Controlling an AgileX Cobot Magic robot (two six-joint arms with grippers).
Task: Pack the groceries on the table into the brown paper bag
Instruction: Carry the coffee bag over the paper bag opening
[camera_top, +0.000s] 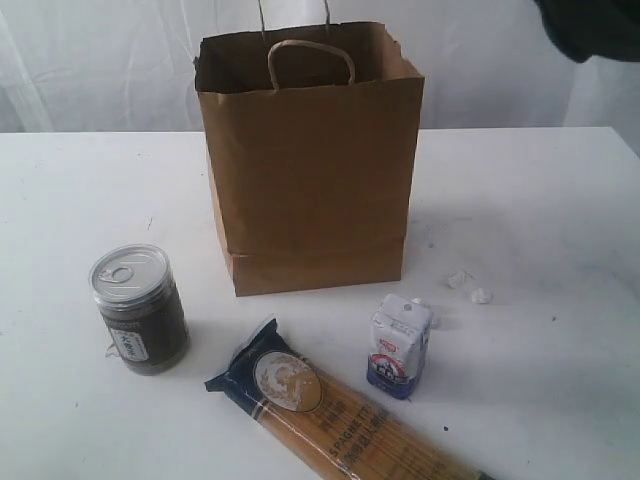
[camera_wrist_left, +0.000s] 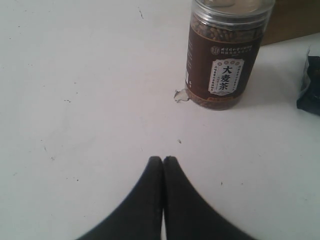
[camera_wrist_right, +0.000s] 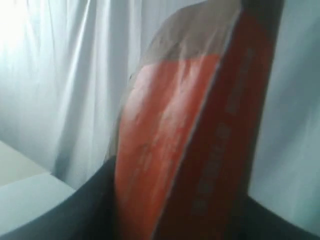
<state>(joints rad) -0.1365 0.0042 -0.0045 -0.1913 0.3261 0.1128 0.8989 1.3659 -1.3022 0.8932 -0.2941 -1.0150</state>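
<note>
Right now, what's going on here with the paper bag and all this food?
A two-armed robot is packing groceries into the brown paper bag. Its right gripper holds a brown pouch with an orange label up off the table, with the curtain behind it. The left gripper is shut and empty, low over the table near the can. The can, a spaghetti packet and a small carton are yet to be packed, in front of the bag.
</note>
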